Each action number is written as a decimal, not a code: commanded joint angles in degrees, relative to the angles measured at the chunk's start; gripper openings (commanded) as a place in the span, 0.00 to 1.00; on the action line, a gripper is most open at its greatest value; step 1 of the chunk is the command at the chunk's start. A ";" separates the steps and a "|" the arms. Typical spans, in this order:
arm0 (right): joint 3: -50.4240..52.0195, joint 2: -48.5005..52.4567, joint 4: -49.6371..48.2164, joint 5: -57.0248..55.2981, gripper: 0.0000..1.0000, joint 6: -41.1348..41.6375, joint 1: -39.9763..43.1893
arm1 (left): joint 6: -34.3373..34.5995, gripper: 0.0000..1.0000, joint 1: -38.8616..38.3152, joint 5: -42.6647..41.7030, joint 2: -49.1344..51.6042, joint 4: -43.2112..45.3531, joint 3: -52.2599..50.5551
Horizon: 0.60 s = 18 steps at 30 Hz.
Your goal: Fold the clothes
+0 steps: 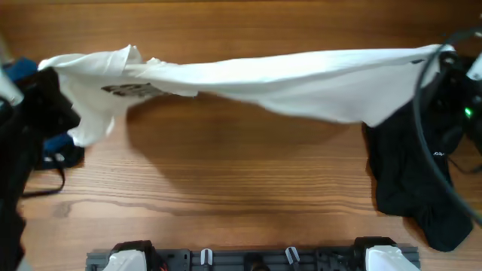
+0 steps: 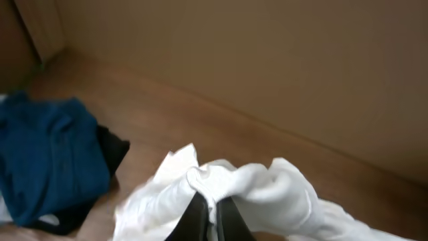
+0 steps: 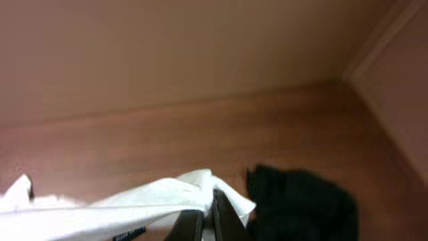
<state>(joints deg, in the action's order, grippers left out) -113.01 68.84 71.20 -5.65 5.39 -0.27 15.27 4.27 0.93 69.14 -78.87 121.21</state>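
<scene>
Where the left gripper [image 2: 214,209] showed in its own wrist view, its two dark fingers were pressed together on a bunched fold of the large white T-shirt [image 1: 301,83] of soft fabric, and the right gripper [image 3: 212,215] was likewise clamped, pinching a thin edge of the same cloth. Outward from those two grips the shirt hung as a long taut band, its long axis running left to right, parallel to the far edge of the brown wooden desk [image 1: 241,181] and lifted clear of it, to judge by the shadow beneath. The left end, bearing the black-striped print [image 1: 132,90], sagged towards the left edge; the right end reached almost to the right edge. Each gripper sat at its own end, so neither arm was nearer the middle. A crumpled blue cloth garment [image 2: 50,157] lay by the left edge and a crumpled black cloth garment [image 1: 410,181] by the right edge. The next move likely called for lowering the band flat onto the bare wood between those two heaps, keeping its axis parallel to the far edge.
</scene>
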 commanded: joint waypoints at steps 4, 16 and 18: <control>-0.94 8.94 1.31 0.83 0.04 -4.92 0.20 | -1.64 0.04 0.50 -3.30 6.73 0.63 0.79; -1.73 37.75 -24.50 4.04 0.04 10.29 0.20 | -7.52 0.04 0.42 -9.99 39.89 28.13 0.92; -4.83 37.09 -29.88 7.61 0.04 11.06 0.20 | -6.25 0.04 0.39 -14.27 40.26 35.74 1.86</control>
<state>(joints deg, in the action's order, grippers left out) -113.49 108.29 46.50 -2.85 9.47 -0.27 9.58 4.32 -6.55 110.17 -50.52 121.36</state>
